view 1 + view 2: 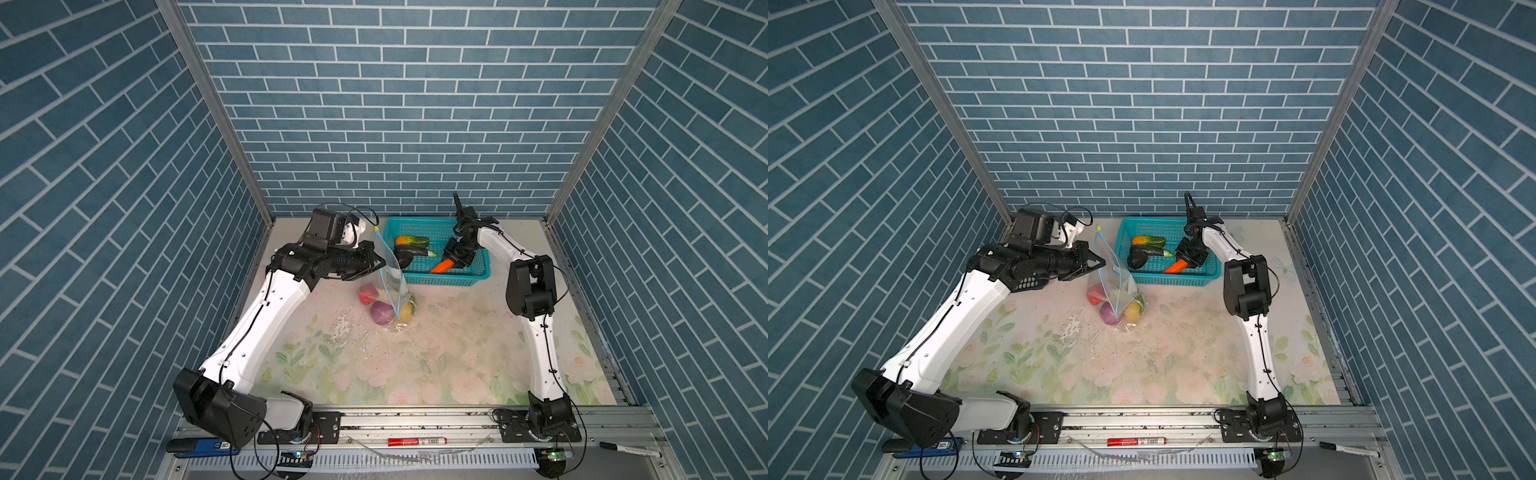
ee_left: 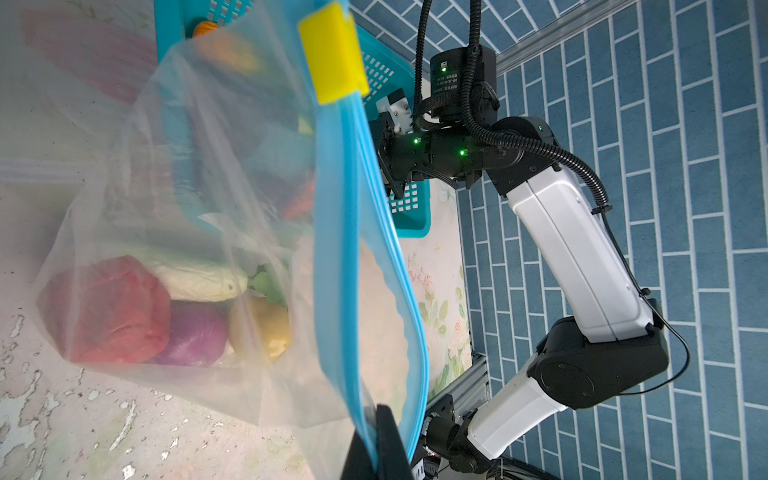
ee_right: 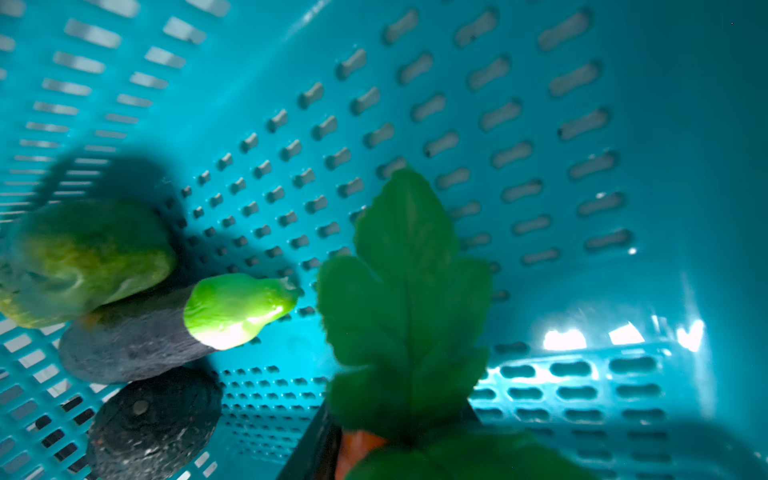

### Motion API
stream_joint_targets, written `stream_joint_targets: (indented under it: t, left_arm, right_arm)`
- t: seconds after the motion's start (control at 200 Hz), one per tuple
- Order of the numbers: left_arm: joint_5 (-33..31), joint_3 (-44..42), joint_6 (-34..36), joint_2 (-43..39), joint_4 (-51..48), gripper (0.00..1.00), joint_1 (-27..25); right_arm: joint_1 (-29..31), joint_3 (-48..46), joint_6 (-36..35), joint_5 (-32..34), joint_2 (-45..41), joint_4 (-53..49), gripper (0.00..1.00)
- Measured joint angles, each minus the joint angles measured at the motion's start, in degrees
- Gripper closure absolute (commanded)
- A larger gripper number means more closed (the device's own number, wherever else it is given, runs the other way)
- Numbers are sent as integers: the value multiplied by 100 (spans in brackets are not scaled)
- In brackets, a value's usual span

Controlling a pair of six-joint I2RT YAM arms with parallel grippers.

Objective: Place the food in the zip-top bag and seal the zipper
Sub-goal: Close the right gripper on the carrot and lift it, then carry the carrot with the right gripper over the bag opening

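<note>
On the far side of the tabletop (image 1: 457,340), the left gripper (image 1: 379,262) is clamped tight on the zipper (image 2: 332,208) edge of the zip-top bag (image 1: 392,276), holding it upright and gaping beside the teal basket (image 1: 444,281). A red piece (image 1: 367,293), a purple onion (image 1: 382,312) and a yellow fruit (image 1: 407,311) sit inside the bag. The right gripper (image 1: 454,261) reaches into the basket with its jaws on either side of the carrot (image 1: 441,267) at its leafy end; whether they actually grip it I cannot tell. An eggplant (image 1: 404,259) and a cucumber-like piece (image 1: 411,241) lie nearby in the basket.
</note>
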Motion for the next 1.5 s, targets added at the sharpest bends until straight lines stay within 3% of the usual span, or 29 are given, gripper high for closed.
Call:
stream_joint_targets:
  t: [0.635,1.005,1.145,1.5]
  left_arm:
    - [-11,0,20,-2,-37,100,44]
    - [13,4,83,105,-87,100,48]
    - [22,70,114,278,-142,100,48]
    - [28,369,149,476,-328,100,50]
  right_arm:
    - [22,221,-509,133,-103,352,65]
    - [109,-1606,-2524,505,-1919,2426,65]
    - [146,-1832,-3316,680,-2277,2955,65]
    - [542,-2811,-4492,990,-3101,3873,65]
